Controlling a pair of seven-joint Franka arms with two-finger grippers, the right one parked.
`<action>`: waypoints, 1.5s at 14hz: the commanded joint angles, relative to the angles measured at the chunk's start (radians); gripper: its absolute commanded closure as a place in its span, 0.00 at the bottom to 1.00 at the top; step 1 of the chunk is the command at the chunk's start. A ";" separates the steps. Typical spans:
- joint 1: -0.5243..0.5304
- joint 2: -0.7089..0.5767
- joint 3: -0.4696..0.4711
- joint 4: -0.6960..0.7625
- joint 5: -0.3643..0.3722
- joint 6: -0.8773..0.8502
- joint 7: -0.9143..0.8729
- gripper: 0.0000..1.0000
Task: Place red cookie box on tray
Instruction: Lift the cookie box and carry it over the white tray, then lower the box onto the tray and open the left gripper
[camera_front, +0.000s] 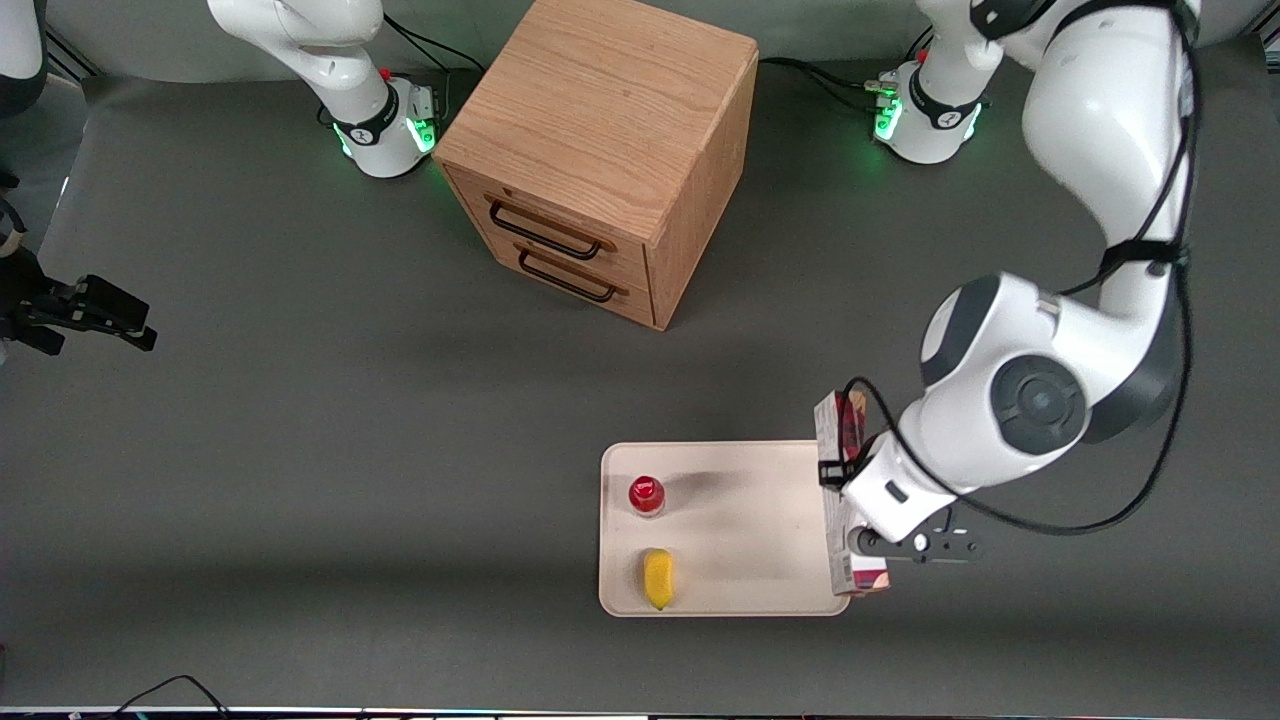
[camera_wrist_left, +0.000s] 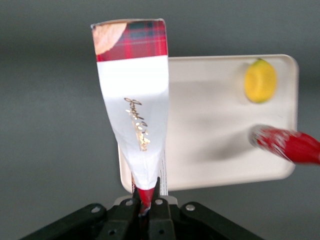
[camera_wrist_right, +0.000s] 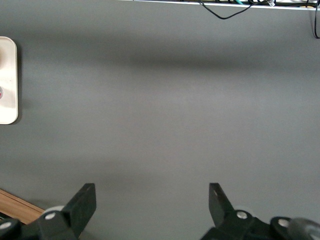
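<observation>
Right now my claw (camera_wrist_left: 145, 202) is pinching the red cookie box (camera_wrist_left: 134, 100) on edge over the tray's (camera_front: 745, 520) rim at my end, so I should carry it inward, clear of the bottle (camera_front: 646, 495) and lemon (camera_front: 657, 578), and lay it flat before letting go.

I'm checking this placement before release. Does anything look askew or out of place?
Yes: the red cookie box, clamped in the left gripper, hangs over the tray edge toward the working arm's end, partly over bare table, not fully on it. The bottle and yellow item look fine.
</observation>
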 joint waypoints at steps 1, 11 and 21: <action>-0.046 0.088 0.037 0.045 0.068 0.055 -0.066 1.00; -0.045 0.127 0.092 -0.147 0.064 0.273 -0.089 1.00; -0.011 0.006 0.092 -0.285 0.061 0.413 -0.083 0.00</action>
